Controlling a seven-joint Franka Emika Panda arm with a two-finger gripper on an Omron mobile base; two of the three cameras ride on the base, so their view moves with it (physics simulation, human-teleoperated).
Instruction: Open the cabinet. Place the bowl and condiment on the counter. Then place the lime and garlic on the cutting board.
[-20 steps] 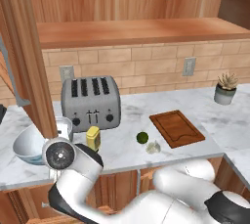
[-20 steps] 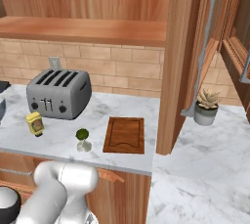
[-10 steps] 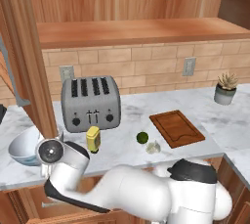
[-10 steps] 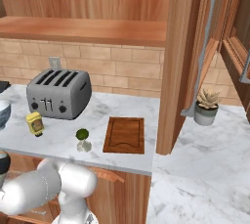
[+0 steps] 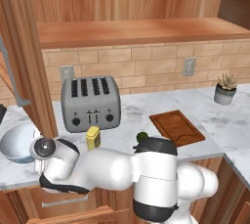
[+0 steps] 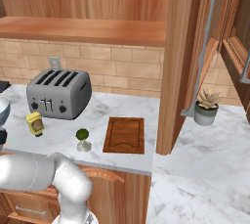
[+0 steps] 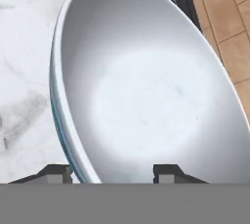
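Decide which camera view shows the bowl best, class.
The hand view: the bowl shows its pale inside and rim up close. The left base view shows it small and partly hidden; the right base view catches just an edge.

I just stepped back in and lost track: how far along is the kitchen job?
Done: the cabinet is open and the condiment stands on the counter. In hand: the gripper straddles the rim of the bowl, which looks set on the counter. Left: the lime and garlic sit beside the cutting board, not on it.
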